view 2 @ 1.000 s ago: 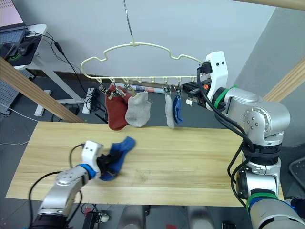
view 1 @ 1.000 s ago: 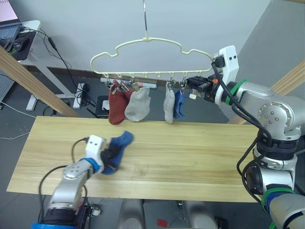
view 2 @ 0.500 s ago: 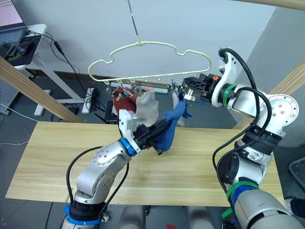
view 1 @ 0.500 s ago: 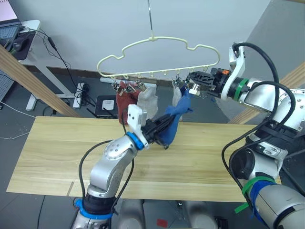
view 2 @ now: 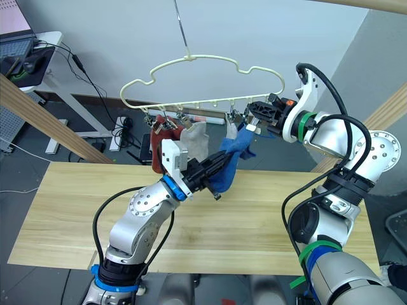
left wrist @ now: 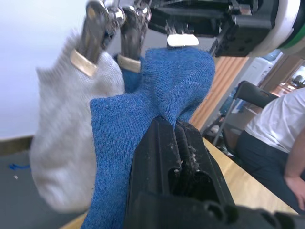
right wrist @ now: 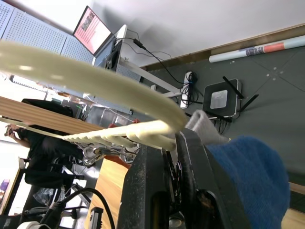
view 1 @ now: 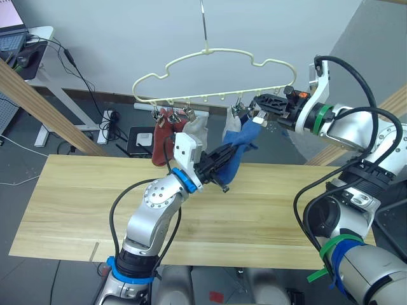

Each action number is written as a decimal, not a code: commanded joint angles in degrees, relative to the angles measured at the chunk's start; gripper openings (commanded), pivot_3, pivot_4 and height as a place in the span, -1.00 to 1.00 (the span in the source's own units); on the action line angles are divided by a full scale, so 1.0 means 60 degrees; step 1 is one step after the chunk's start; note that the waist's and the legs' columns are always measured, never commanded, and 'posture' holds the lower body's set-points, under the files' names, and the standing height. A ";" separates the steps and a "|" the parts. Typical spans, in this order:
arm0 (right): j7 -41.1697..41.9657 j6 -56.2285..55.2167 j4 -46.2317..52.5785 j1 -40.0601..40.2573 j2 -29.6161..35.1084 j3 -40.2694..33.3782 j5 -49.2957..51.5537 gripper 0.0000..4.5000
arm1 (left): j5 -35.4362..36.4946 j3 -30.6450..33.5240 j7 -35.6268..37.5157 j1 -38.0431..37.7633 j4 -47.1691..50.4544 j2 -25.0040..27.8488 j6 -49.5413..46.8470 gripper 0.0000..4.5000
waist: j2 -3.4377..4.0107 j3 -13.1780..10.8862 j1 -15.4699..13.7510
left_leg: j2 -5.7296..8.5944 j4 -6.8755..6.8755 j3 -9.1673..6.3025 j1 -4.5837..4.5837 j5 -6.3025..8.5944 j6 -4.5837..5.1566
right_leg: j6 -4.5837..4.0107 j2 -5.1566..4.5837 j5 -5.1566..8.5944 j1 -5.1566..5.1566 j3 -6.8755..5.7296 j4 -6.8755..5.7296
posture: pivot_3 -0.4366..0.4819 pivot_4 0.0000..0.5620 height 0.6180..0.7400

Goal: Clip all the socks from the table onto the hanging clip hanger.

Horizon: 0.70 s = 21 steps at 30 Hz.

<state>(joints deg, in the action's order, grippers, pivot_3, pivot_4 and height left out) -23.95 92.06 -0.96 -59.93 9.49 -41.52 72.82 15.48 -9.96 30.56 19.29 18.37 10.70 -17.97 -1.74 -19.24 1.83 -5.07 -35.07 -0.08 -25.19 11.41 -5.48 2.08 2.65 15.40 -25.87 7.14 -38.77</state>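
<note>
Beside hanger clips (left wrist: 102,19), left end effector (left wrist: 175,138) seemingly pinches blue sock (left wrist: 143,109).

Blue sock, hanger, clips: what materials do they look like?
Blue sock: soft knit fabric, with a visible ribbed weave and fuzz. Clip hanger: probably coated wire, thin, smooth, pale yellow and glossy. Clips: shiny bare metal with reflective silver faces.

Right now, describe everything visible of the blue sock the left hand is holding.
The blue sock is a short ankle sock of soft, nubbly knit. The left hand is shut on its middle, holding it in the air above the wooden table. Its upper end reaches the clip hanger, beside a grey sock and another blue sock hanging from metal clips there. The right hand is at that end.
</note>
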 commanded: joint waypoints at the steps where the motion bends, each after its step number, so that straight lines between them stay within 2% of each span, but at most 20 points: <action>1: -0.0736 -0.0005 -0.0037 0.0087 0.0065 -0.0186 0.0558 -1.00 | -0.0207 -0.0228 -0.0063 0.0235 -0.0011 -0.0197 0.0525 -0.99 | 0.0000 0.0000 -0.0001 | 0.0001 0.0000 -0.0001 -0.0001 0.0000 0.0000 | 0.0000 -0.0001 0.0000 0.0001 0.0000 0.0000 | -0.25 0.21 1.00; 5: -0.1184 -0.0302 -0.0136 0.0277 0.0221 0.0173 0.1390 -1.00 | -0.0251 -0.0289 -0.0069 0.0428 -0.0207 -0.0347 0.0623 -0.99 | 0.0000 0.0000 0.0006 | 0.0003 -0.0001 -0.0003 -0.0007 0.0000 0.0001 | 0.0003 -0.0001 0.0001 0.0001 0.0001 0.0004 | -0.24 0.22 1.00; 8: -0.1446 -0.0796 -0.0219 0.0476 0.0445 0.0565 0.2336 -0.53 | -0.0229 -0.0285 0.0007 0.0464 -0.0246 -0.0364 0.0616 -1.00 | 0.0000 0.0000 0.0008 | 0.0004 -0.0001 -0.0005 -0.0009 0.0001 0.0002 | 0.0006 -0.0001 0.0002 0.0000 0.0001 0.0004 | -0.24 0.22 1.00; 9: -0.1557 -0.0989 -0.0249 0.0560 0.0567 0.0741 0.2662 -0.44 | -0.0225 -0.0288 0.0036 0.0463 -0.0246 -0.0354 0.0609 -1.00 | 0.0000 0.0000 0.0013 | 0.0004 -0.0001 -0.0005 -0.0011 0.0001 0.0002 | 0.0006 -0.0001 0.0002 0.0000 0.0000 0.0005 | -0.24 0.22 1.00; 13: -0.1519 -0.1679 -0.0321 0.0921 0.1531 0.1395 0.4003 0.23 | 0.0165 -0.0284 0.0171 0.0352 -0.0004 -0.0370 0.0130 -1.00 | 0.0000 0.0000 0.0047 | 0.0005 -0.0001 -0.0002 -0.0018 0.0001 0.0003 | 0.0008 -0.0001 0.0003 -0.0008 0.0005 0.0005 | -0.24 0.23 1.00; 15: -0.1299 -0.1986 -0.0246 0.1181 0.2223 0.1777 0.4809 0.52 | 0.0641 -0.0305 0.0312 0.0330 0.0183 -0.0432 -0.0367 -0.79 | 0.0000 0.0000 0.0058 | 0.0005 -0.0001 -0.0001 -0.0029 0.0002 0.0003 | 0.0010 -0.0001 0.0004 -0.0017 0.0007 0.0004 | -0.25 0.22 1.00; 18: -0.0133 -0.1936 0.0155 0.1889 0.3675 0.2222 0.5292 0.98 | 0.1277 -0.0373 0.0370 0.0307 0.0391 -0.0548 -0.1223 -0.44 | 0.0000 0.0000 0.0095 | 0.0011 -0.0001 -0.0005 -0.0042 0.0002 0.0005 | 0.0023 -0.0001 0.0012 -0.0024 0.0012 0.0004 | -0.26 0.20 1.00; 21: 0.1477 -0.1662 0.0824 0.2860 0.4968 0.2460 0.4828 0.98 | 0.1658 -0.0307 0.0354 0.0138 0.0363 -0.0527 -0.1842 -0.08 | 0.0002 0.0001 0.0105 | 0.0028 -0.0004 -0.0024 -0.0054 0.0004 0.0006 | 0.0049 -0.0005 0.0027 -0.0022 0.0024 -0.0001 | -0.27 0.19 1.00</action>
<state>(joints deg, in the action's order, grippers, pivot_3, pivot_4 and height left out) -21.27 81.46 -0.22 -44.48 36.73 -26.85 102.05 23.58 -11.44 32.12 20.81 18.56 7.65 -27.55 -1.72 -19.23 2.46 -4.89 -35.10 -0.22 -25.52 11.44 -5.43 2.39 2.61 15.57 -26.00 7.30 -38.76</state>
